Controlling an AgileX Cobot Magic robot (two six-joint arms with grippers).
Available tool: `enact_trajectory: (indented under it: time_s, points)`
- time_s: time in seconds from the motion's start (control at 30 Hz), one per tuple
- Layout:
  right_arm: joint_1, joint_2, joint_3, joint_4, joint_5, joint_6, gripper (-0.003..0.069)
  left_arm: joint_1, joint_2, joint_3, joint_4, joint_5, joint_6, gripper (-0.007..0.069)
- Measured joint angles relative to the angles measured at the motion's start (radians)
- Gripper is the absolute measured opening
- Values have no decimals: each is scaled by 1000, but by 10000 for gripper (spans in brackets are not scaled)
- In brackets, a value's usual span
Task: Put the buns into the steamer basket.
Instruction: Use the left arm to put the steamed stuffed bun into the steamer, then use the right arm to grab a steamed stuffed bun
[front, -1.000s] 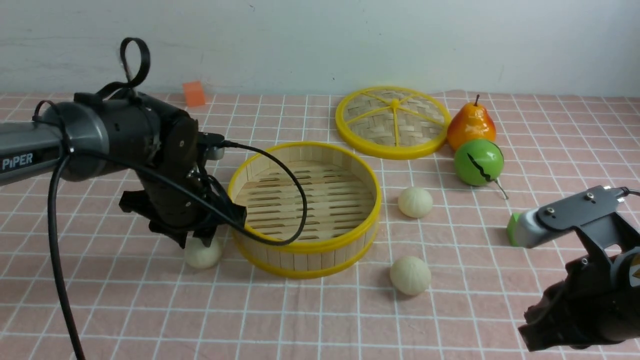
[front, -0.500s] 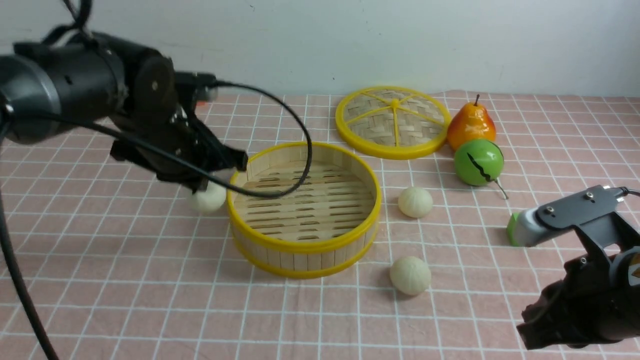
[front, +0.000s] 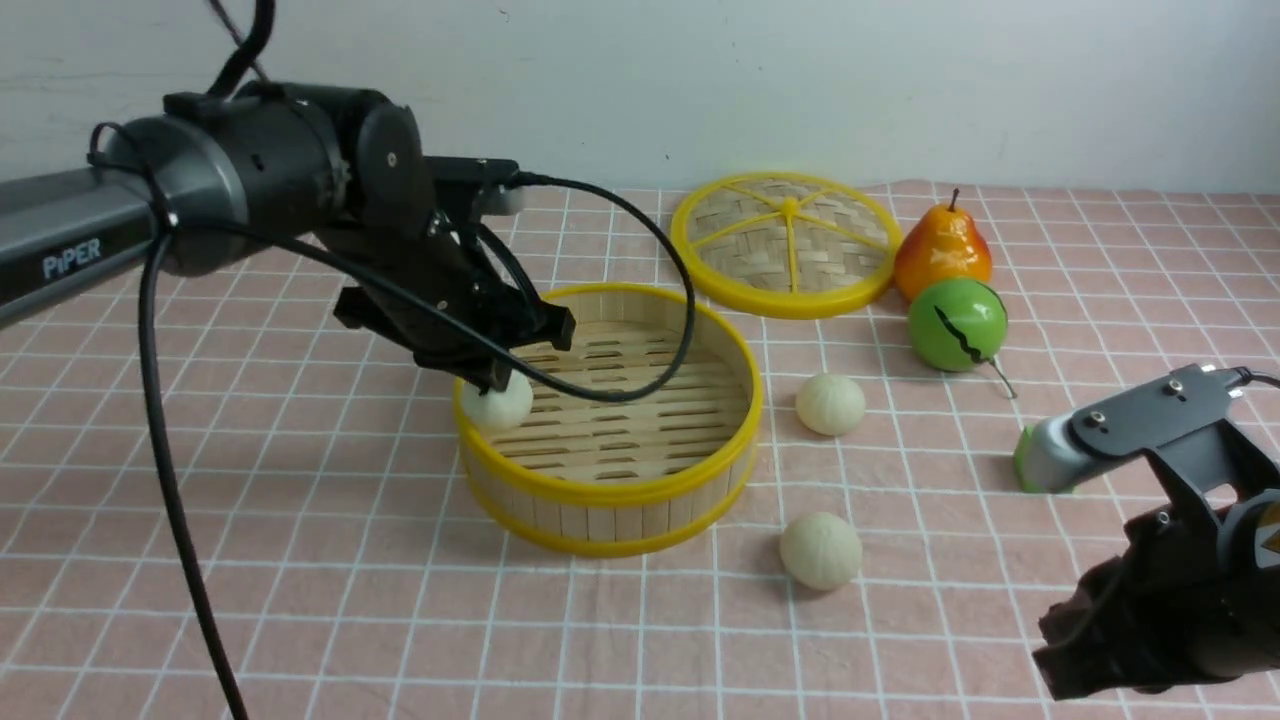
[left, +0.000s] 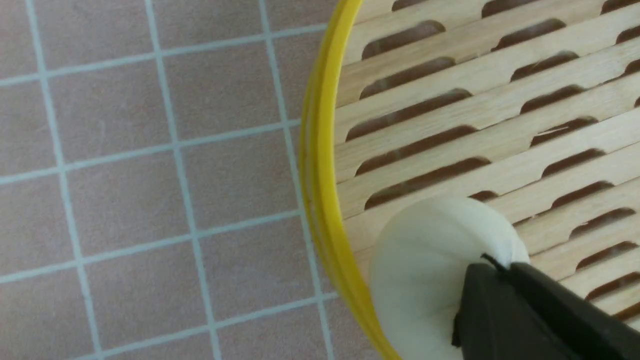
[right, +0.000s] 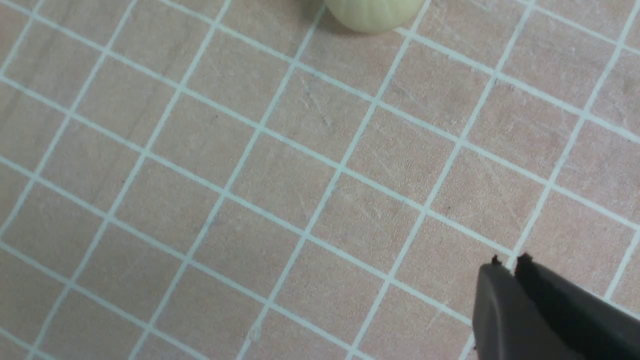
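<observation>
From my remote seat I take this for a robotics lab or test bench: an arm (front: 110, 235) marked "PiPER" with its cable loose, a plain pale wall (front: 620, 90), and a tabletop (front: 330, 620) patterned in a tile-like grid.

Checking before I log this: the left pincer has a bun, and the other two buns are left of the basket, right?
Not quite: the front view shows the other two buns right of the basket. The left pincer does have a bun.
</observation>
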Motion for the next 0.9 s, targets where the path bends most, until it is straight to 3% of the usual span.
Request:
enact_trajectory:
  time_s: [0.3,0.4,0.53,0.6,0.7,0.83,0.9]
  points:
    - [0,0,0,0,3,-13,60,-71,44,-1,91,-37,12,168]
    - [0,0,0,-1,3,-16,71,-71,65,-1,105,-28,-34,232]
    - [0,0,0,-2,3,-17,111,-71,55,-29,117,67,-66,301]
    - [6,5,-21,-3,18,-16,170,-71,11,-54,128,138,-73,336]
    - [51,53,-97,-7,56,-16,278,-71,-127,-81,138,197,-78,347]
    - [121,157,-210,-12,77,-16,344,-71,-305,-76,133,213,-102,323]
    - [159,285,-324,-35,81,-8,360,-71,-488,-14,130,219,-129,270]
